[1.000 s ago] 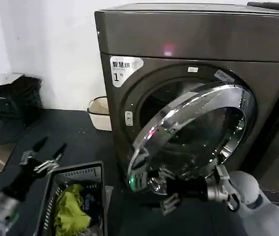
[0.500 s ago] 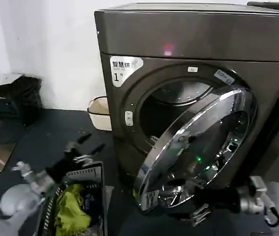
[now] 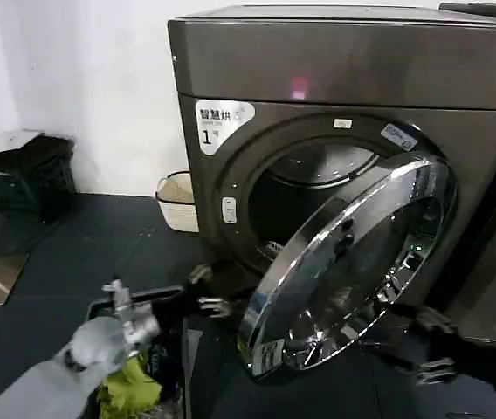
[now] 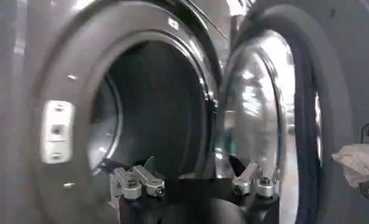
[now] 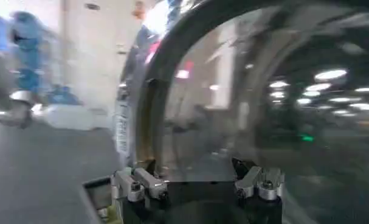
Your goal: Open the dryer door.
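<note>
**A:** Where does the dryer door (image 3: 348,262) stand?

**B:** It hangs partly open from the front of the dryer (image 3: 318,131), hinged on the robot's right side. Its free edge swings out and down toward the floor, so the round disc sits slanted in the head view, its outer face turned toward the robot's right and the room. The drum opening (image 3: 296,205) behind it is uncovered on the left.

**A:** And how does the door look?

**B:** A wide, shiny chrome ring around dark tinted glass, catching ceiling lights. In the left wrist view the inner face (image 4: 306,115) shows a thick black rim around the domed glass. The dryer is dark bronze-grey, with a white "1" sticker (image 3: 222,122) and a pink light (image 3: 299,87) above it.

**A:** The grippers?

**B:** The left gripper (image 3: 203,292) is low, just beside the door's free lower edge and in front of the drum opening, over a black basket (image 3: 139,301) with a yellow-green cloth (image 3: 126,384). Its fingers (image 4: 138,181) are spread apart with nothing between them. The right gripper (image 3: 427,345) is low on the right, near the door's outer face; from its wrist camera its fingers (image 5: 138,184) also look parted and empty, though the head view is too blurred to confirm that.
</note>
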